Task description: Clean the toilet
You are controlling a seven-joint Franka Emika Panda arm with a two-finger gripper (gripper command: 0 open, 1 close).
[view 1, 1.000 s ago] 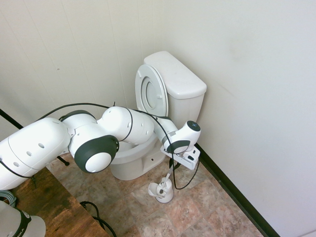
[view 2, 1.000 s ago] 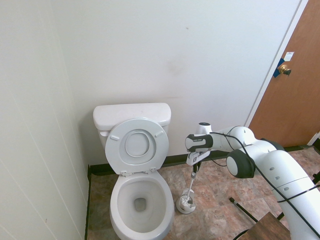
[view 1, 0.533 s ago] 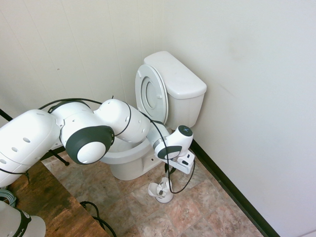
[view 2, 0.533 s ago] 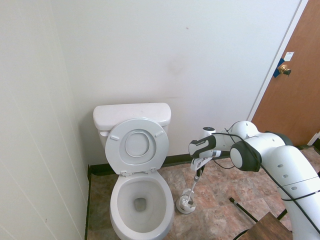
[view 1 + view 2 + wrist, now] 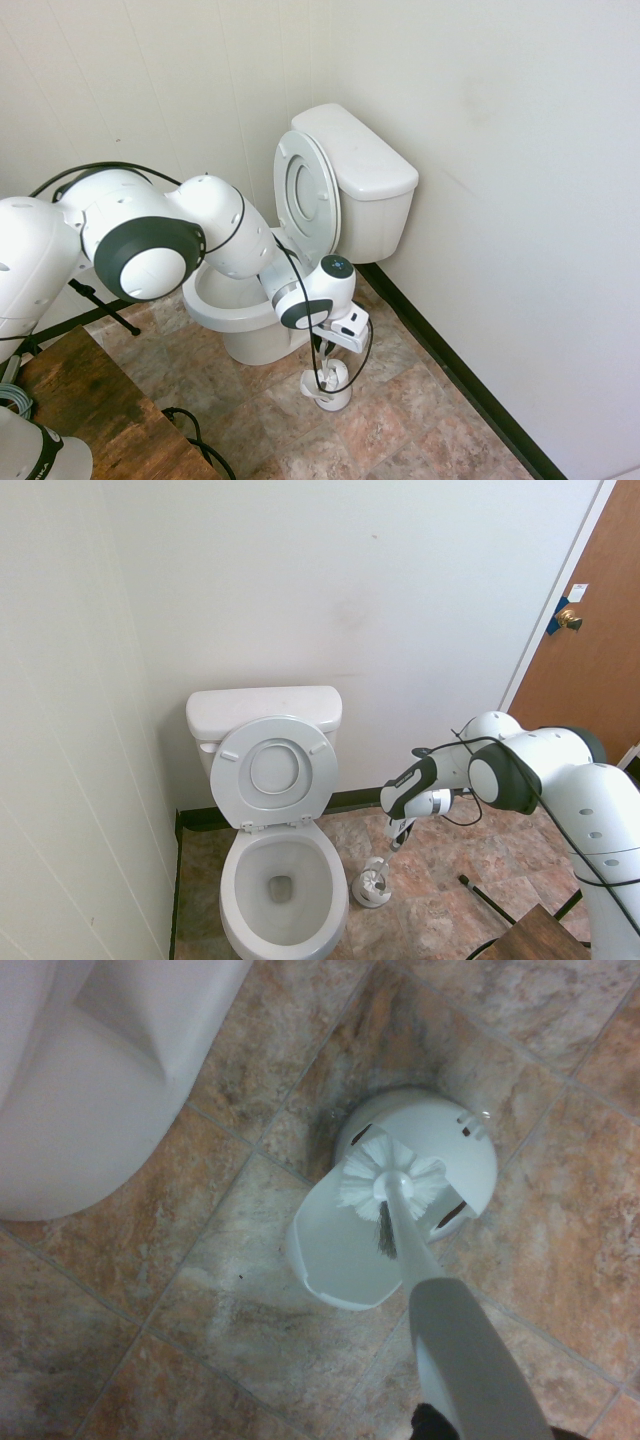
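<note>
Against the wall corner: glossy white porcelain toilet [image 5: 275, 860], lid up | gripper [image 5: 400, 832] clamped on white plastic brush handle [image 5: 455, 1345] | bristle head in round white holder [image 5: 400, 1195] on brown tile floor [image 5: 150, 1300]

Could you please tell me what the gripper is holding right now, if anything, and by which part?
The gripper holds the white toilet brush by the upper end of its handle, bristle head in the brush holder.

Brush holder [image 5: 372, 887] on the floor [image 5: 440, 850] just beside the toilet [image 5: 280, 880], brush [image 5: 392, 1182] in it.
</note>
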